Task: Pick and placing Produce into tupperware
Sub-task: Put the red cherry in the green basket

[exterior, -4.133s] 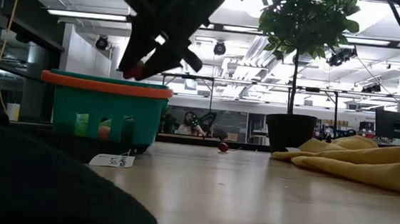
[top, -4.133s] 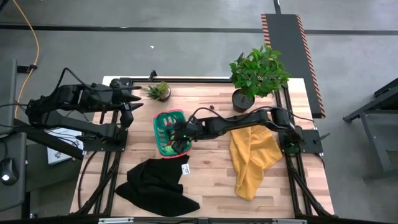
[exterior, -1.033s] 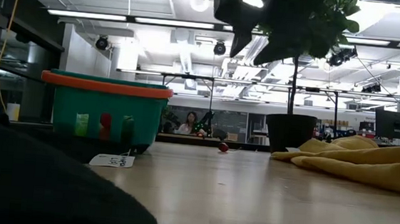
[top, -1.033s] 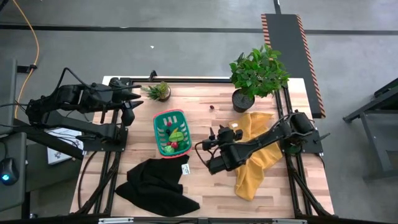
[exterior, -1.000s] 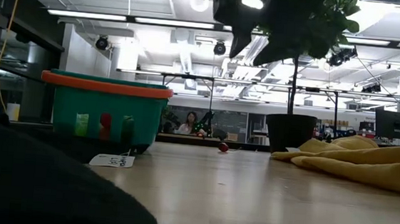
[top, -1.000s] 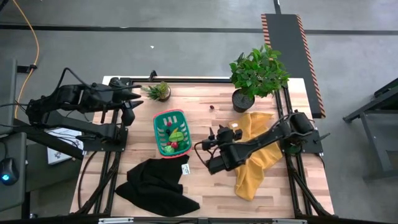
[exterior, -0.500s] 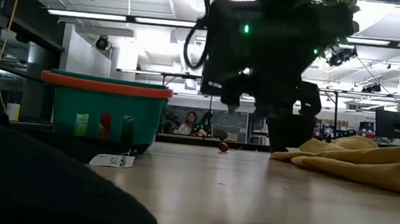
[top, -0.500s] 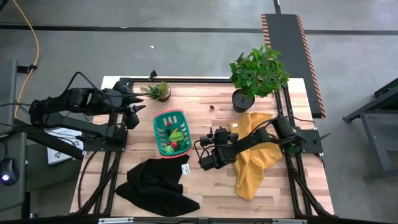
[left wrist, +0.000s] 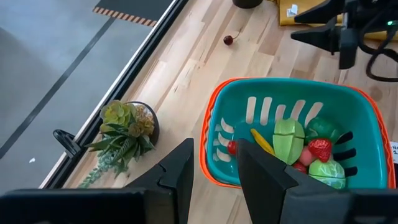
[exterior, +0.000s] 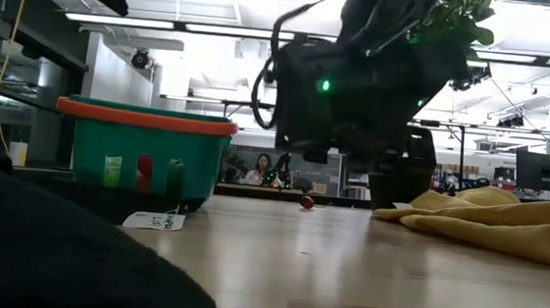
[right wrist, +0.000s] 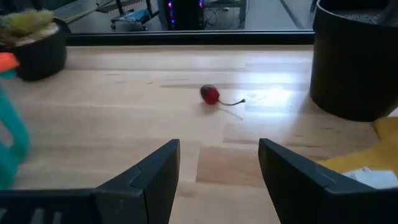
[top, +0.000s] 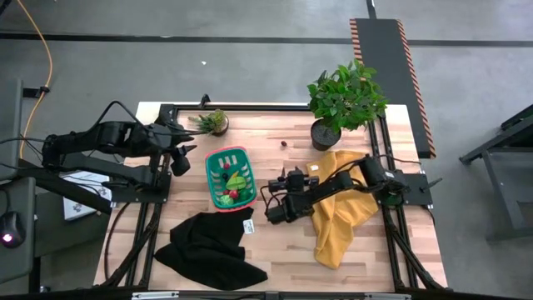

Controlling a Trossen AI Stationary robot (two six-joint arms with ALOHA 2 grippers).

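The teal tupperware basket with a red-pink rim stands on the wooden table left of centre. It holds several toy produce pieces. One small red cherry lies alone on the wood near the far edge, also seen from above. My right gripper is low over the table right of the basket. It is open, points toward the far edge, and the cherry lies ahead of it. My left gripper hovers open, above and left of the basket.
A big potted plant stands at the far right and a small one at the far left. A yellow cloth lies under my right arm. A black cloth with a white tag lies near the front edge.
My right gripper has moved right, away from the basket, and a little lower, turning toward the far edge; its jaws stay open. My left gripper has sunk slightly toward the basket.
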